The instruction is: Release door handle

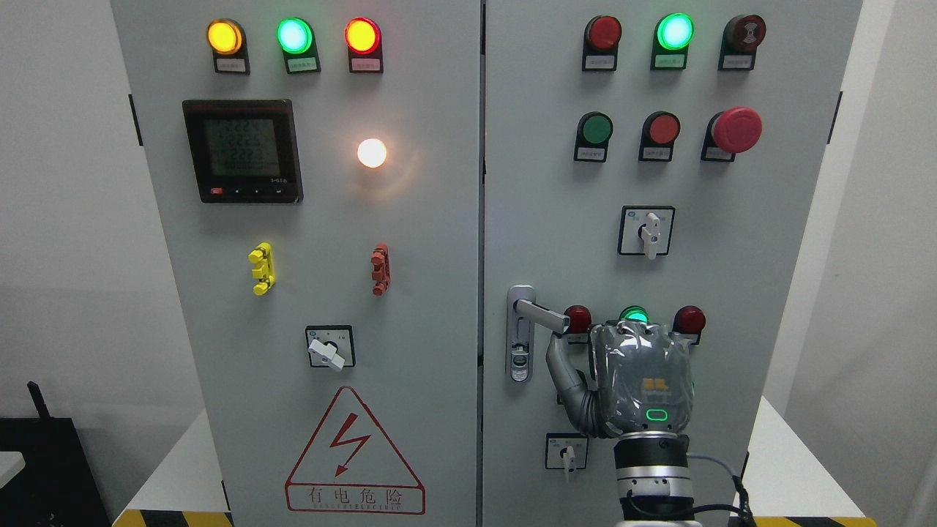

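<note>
Right hand (635, 380) upright, back to camera, thumb touching door handle (543, 316), fingers curled.

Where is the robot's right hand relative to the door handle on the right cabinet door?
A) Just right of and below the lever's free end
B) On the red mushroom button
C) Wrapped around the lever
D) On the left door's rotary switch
A: the right hand sits beside and below the tip of the door handle, thumb reaching toward it, not wrapped around the lever.
</note>
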